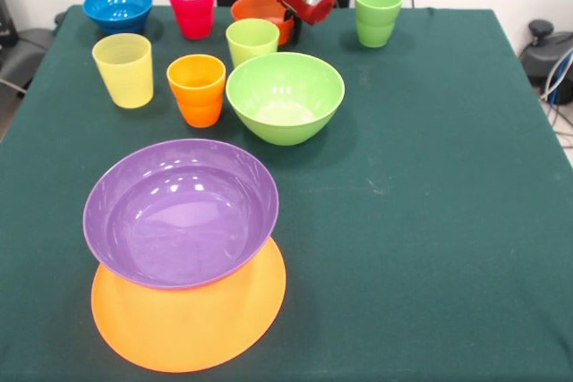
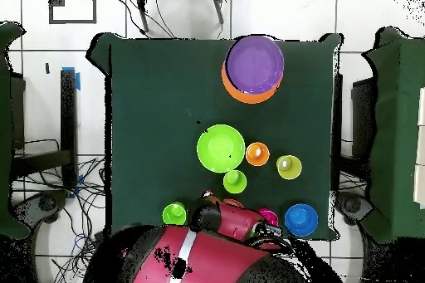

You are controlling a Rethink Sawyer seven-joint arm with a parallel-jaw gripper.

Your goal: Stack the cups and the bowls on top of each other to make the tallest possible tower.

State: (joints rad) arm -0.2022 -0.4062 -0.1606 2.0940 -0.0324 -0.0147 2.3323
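At the bench's far edge: pincer is down at the small orange-red bowl, between the red cup and the darker green cup.
Pincer state: cannot tell; neither view shows it clearly.
Tower: purple bowl sits on the flat orange plate at the near edge, well apart from the arm.
Loose pieces: lime bowl, lime cup, orange cup, yellow cup, blue bowl.
Step, as judged: taking the orange-red bowl.
Doing it well: grip one rim wall squarely, lift straight up clear of the lime cup just beside it, and keep the purple bowl level when adding weight.
Front view only: the cup heights.
Overhead only: the arm's bulk covers the orange-red bowl; the spacing across the green bench reads plainly.
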